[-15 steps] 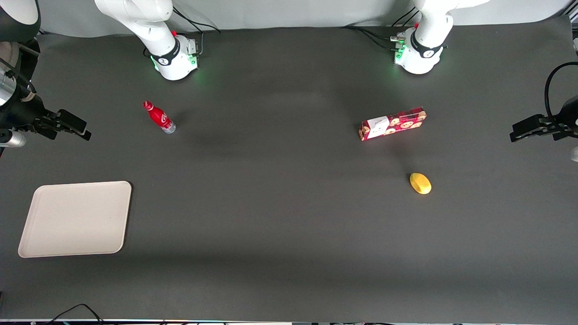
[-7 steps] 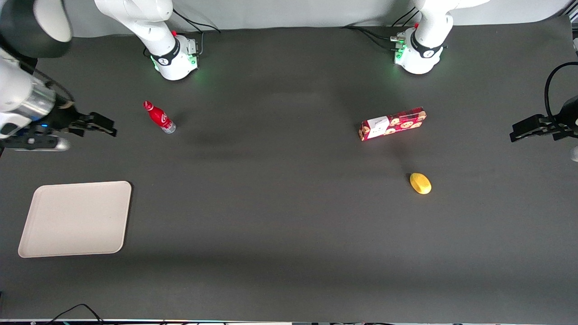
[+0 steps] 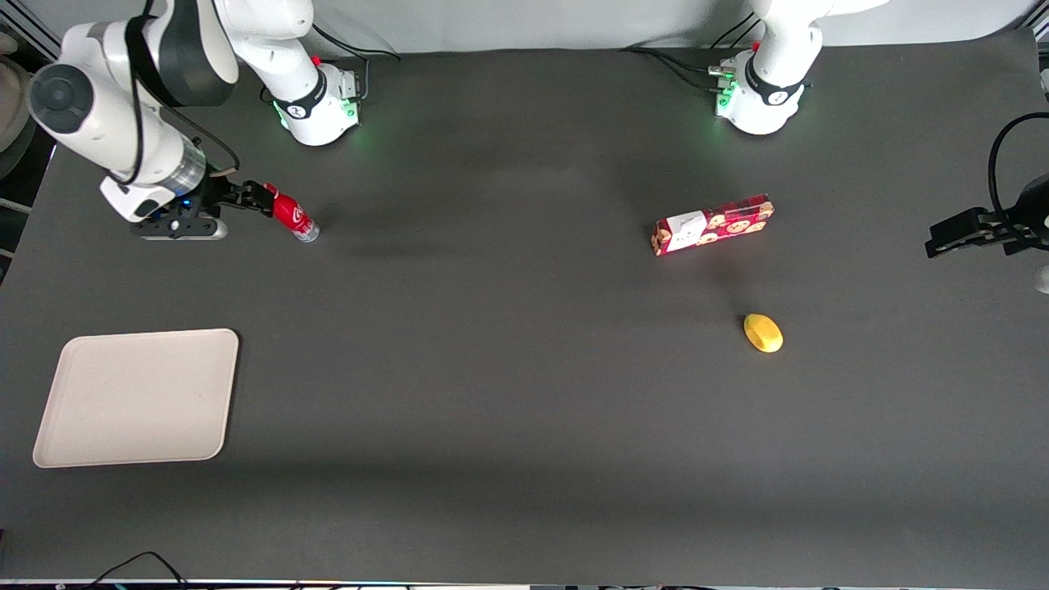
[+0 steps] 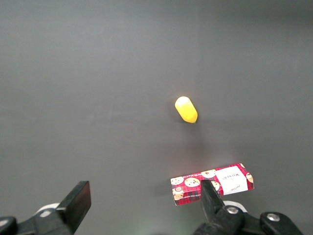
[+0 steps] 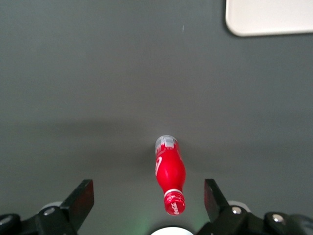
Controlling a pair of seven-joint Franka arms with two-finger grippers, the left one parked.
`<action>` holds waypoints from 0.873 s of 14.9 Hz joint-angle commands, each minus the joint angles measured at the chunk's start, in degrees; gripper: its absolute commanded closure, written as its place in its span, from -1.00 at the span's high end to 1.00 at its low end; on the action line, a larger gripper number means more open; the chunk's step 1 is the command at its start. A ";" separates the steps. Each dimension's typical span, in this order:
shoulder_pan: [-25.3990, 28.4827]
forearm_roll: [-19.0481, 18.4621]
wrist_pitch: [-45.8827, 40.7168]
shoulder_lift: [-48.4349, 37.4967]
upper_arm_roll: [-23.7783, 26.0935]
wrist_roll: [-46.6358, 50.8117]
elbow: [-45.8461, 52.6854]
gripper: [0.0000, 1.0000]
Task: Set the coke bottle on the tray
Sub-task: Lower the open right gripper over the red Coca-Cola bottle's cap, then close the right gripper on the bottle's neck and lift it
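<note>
While the coke bottle (image 3: 292, 215) lies on its side on the dark table (image 3: 508, 393), the gripper (image 3: 261, 198) hovers at its cap with fingers (image 5: 80, 199) spread wide apart. In the right wrist view the bottle (image 5: 169, 177) sits between the two fingers, touching neither. The tray (image 3: 138, 397) lies well apart from the fingers, nearer the front camera. A cookie box (image 3: 711, 224) and a yellow fruit (image 3: 763, 333) lie toward the parked arm's end.

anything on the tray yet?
No. The tray is bare in the front view; the wrist view shows only one corner of it. The bottle lies on the table, farther from the camera, with the open gripper at its cap.
</note>
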 commanded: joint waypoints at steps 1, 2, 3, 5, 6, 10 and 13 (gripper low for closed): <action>-0.88 -0.81 6.54 -4.87 0.59 -1.11 -10.67 1.00; -0.97 -0.81 8.12 -5.05 0.59 -1.46 -12.35 1.00; -0.97 -0.81 9.44 -5.05 0.59 -1.55 -13.41 1.00; -0.97 -0.81 11.73 -5.05 0.59 -1.55 -15.96 1.00; -0.97 -0.81 11.92 -5.05 0.59 -1.55 -16.67 1.00; -1.06 -0.98 11.92 -5.75 0.68 -1.64 -19.30 1.00; -1.06 -2.57 11.92 -5.93 0.68 -1.64 -20.36 1.00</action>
